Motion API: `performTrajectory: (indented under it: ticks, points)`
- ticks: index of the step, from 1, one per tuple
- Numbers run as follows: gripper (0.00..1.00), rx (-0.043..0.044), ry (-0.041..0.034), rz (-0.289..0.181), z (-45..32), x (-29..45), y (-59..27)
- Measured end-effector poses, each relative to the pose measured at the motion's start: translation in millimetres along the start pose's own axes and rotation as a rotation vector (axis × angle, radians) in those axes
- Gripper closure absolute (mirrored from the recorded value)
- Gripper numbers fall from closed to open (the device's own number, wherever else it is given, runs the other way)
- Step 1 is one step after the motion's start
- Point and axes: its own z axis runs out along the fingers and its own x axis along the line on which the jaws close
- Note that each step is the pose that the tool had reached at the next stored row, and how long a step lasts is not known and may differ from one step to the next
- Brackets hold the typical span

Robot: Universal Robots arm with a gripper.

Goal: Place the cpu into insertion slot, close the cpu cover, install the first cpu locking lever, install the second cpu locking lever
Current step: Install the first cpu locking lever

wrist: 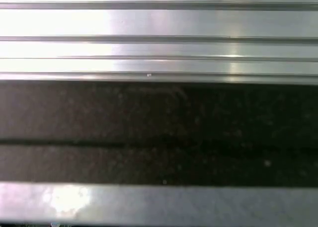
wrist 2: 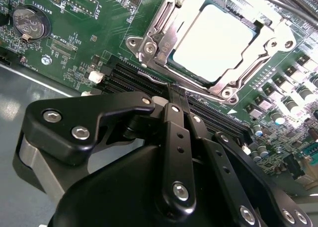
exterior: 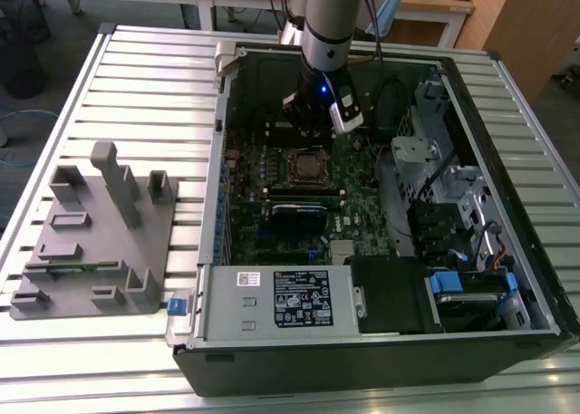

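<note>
Inside the case [exterior: 362,369], the cpu [wrist 2: 213,43] lies framed by the cpu cover [wrist 2: 161,48]; the gripper [wrist 2: 177,94] — pinched closed, likely for pushing — hovers beside.

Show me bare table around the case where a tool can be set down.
Free: the slatted table strip between grey fixture block and computer case, and the slats beyond that block. Crowded: inside the case, where the gripper hangs by the insertion slot.
</note>
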Motion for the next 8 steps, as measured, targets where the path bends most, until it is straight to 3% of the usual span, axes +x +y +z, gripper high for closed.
performTrajectory:
  ticks: [8]
  points:
    - [0.89,-0.0001,-0.0003,0.002,0.2,0.0,1.1]
